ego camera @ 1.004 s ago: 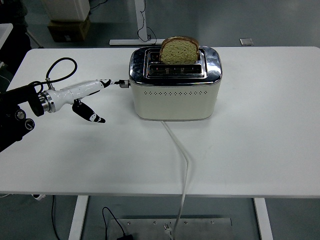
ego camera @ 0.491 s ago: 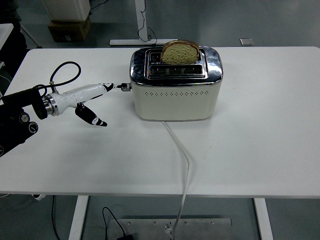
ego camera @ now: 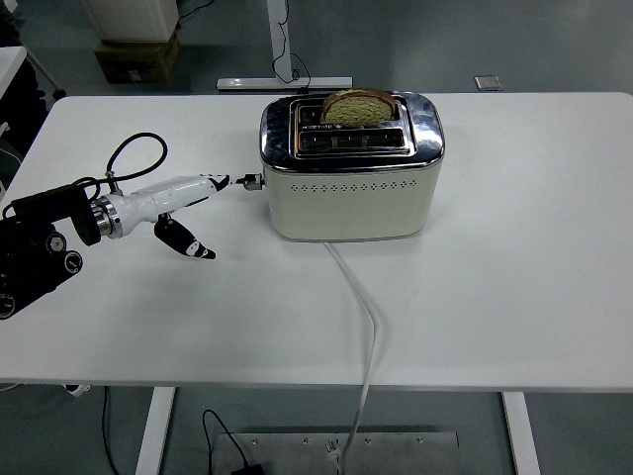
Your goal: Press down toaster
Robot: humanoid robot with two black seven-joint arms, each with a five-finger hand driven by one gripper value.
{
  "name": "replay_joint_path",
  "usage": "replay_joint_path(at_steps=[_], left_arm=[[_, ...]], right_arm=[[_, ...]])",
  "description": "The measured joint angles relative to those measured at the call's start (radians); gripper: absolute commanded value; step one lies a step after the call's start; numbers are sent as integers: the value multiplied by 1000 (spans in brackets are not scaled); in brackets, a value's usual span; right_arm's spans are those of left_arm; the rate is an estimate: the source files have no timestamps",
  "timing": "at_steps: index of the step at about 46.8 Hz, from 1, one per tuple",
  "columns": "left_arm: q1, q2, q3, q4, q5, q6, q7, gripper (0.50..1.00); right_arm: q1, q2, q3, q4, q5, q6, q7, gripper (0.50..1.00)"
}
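A finger on the toaster's lever

The cream toaster (ego camera: 348, 178) sits toward the far edge of the white table (ego camera: 514, 287), about midway across, with its long side running left to right and its slots facing up. A slice of bread (ego camera: 358, 106) sits low in the back slot. The little lever (ego camera: 253, 182) sticks out of the toaster's left end. The left hand (ego camera: 173, 203) reaches in from the left with one long white finger (ego camera: 188, 189) pointing right, its tip at the lever, and a dark thumb (ego camera: 183, 239) hanging below; it holds nothing. A white cord (ego camera: 364, 327) runs from the toaster over the near edge. The table is bare to the right and in front.
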Motion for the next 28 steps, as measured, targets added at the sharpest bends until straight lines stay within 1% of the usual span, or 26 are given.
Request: replay_joint_path(at_steps=[28], left_arm=[[14, 0, 24, 13, -11, 17, 0, 1000]], right_arm=[[0, 0, 0, 0, 0, 0, 0, 998]])
